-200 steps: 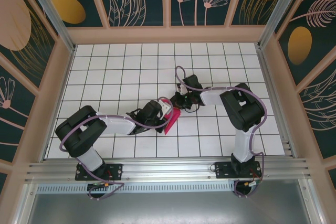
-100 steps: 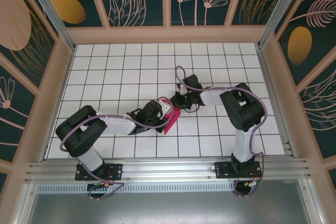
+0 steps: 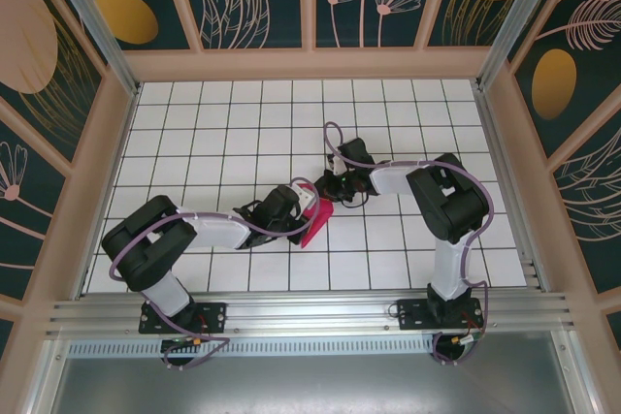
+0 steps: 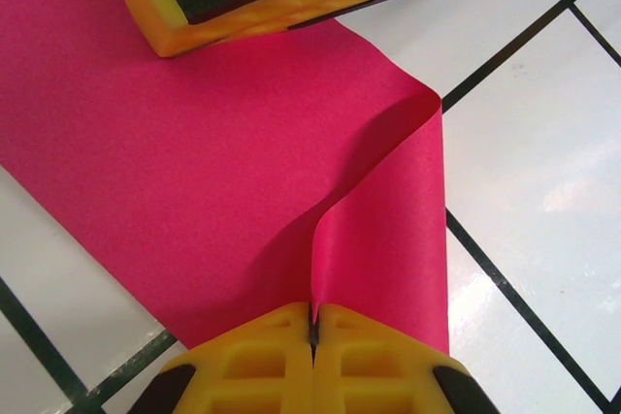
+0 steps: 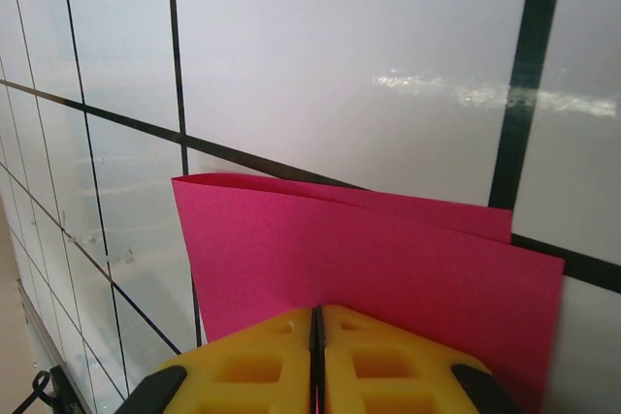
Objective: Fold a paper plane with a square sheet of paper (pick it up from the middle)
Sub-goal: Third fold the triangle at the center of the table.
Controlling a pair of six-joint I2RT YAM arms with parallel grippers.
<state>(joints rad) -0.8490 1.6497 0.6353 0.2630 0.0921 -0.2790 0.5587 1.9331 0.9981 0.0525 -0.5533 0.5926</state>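
Pinching a matte magenta square sheet of paper (image 4: 194, 162), folded with a curled flap: left gripper (image 4: 312, 319) and right gripper (image 5: 316, 317) both clenched on it, mid-table on glossy white tiles (image 3: 243, 133); from overhead the grippers mostly hide it.

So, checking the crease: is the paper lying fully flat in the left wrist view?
No, the square sheet of paper curls upward into the shut left gripper.

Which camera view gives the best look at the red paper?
The left wrist view: the paper lies large and close, with its flat part and curled flap clear. The right wrist view shows two layered edges of it; the top view, a small sliver.
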